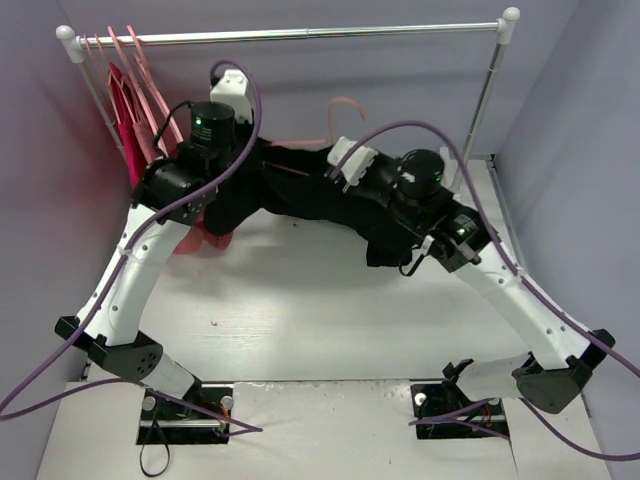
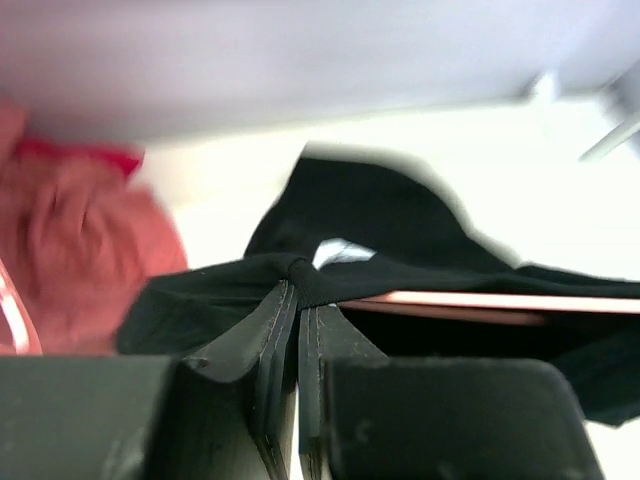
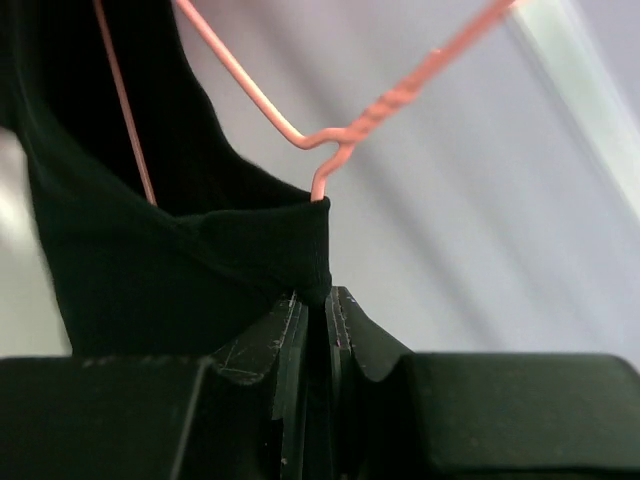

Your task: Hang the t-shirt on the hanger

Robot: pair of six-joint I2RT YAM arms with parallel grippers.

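A chrome clothes rail [image 1: 300, 35] spans the back of the white worktop [image 1: 320, 320], capped at both ends by white knobs and carried on thin uprights. At its left end several pink hangers [image 1: 148, 95] hang bunched together, and a crimson garment [image 1: 122, 115] droops among them close to the left wall. Below them, on the worktop, a dusty rose garment [image 1: 205, 242] lies crumpled (in the left wrist view it is only a blurred pink-red mass at the left edge). Pale lilac-grey walls [image 1: 400, 85] close in the back and both sides.
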